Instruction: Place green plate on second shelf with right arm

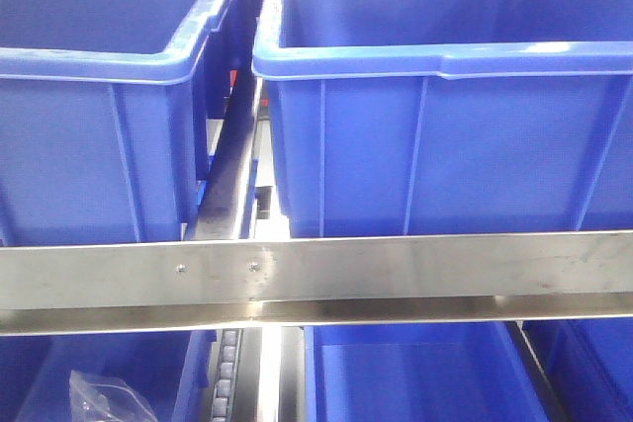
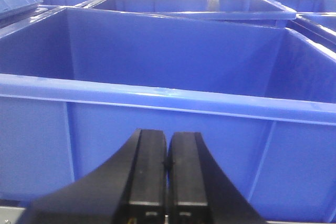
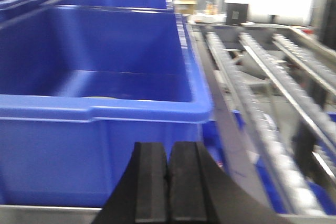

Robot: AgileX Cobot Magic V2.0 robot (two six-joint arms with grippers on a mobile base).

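Blue plastic dominates all three views. Front view: two large blue bins, the left bin [image 1: 94, 96] and the right bin [image 1: 445, 116], stand side by side on the upper level behind a brushed steel rail [image 1: 316, 274] fastened with two visible screws; below the rail, parts of at least two further blue bins [image 1: 415, 373] appear, one holding a crumpled clear plastic bag [image 1: 104, 397].

Left wrist view: the left gripper [image 2: 166, 163] has its two black fingers [image 2: 149, 171] pressed together with nothing between them; directly ahead of the fingertips stands the front wall of a blue bin [image 2: 157, 124], with more bins beyond it.

Right wrist view: the right gripper [image 3: 168, 169] likewise has its fingers [image 3: 152, 182] closed on nothing. Ahead and left of them sits a blue bin [image 3: 100, 150]; a pale sliver just above its near rim may be the green plate [image 3: 113, 98], too little showing to be sure. To the right of the fingers run three roller tracks [image 3: 252, 114].

No legible brand, label or writing appears.
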